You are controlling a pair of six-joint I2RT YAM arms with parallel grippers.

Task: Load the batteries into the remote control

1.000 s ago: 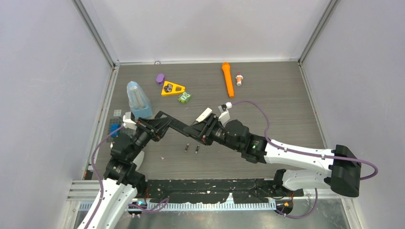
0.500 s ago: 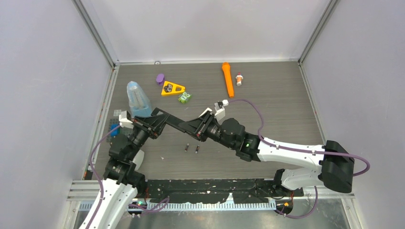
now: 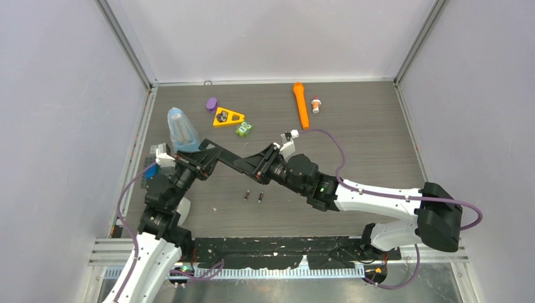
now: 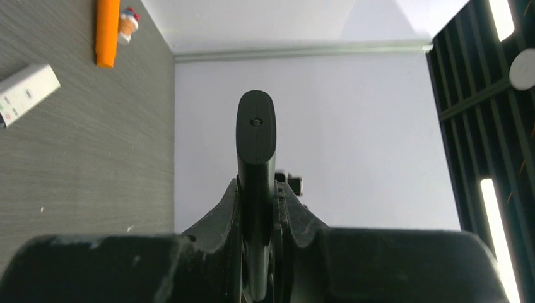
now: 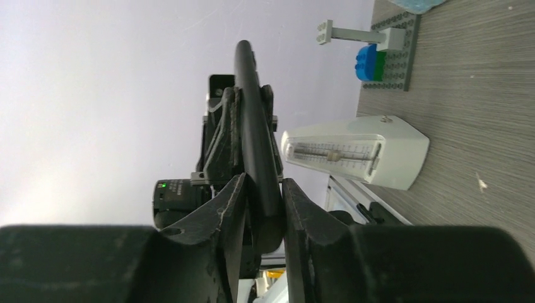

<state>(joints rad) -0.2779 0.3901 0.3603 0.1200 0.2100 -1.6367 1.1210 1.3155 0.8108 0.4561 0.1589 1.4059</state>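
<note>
Left gripper (image 4: pixel 257 208) and right gripper (image 5: pixel 262 202) both clench 1 dark bar (image 4: pixel 255 126); probably a handover, so release 1 side gently.

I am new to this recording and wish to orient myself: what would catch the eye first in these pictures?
First, the two black arms meet over the middle of the table, where the left gripper and the right gripper both clamp one slim black strip. Near them two small dark cylindrical batteries lie on the grey wood-grain table; a long orange plastic bar lies near the far edge.
</note>
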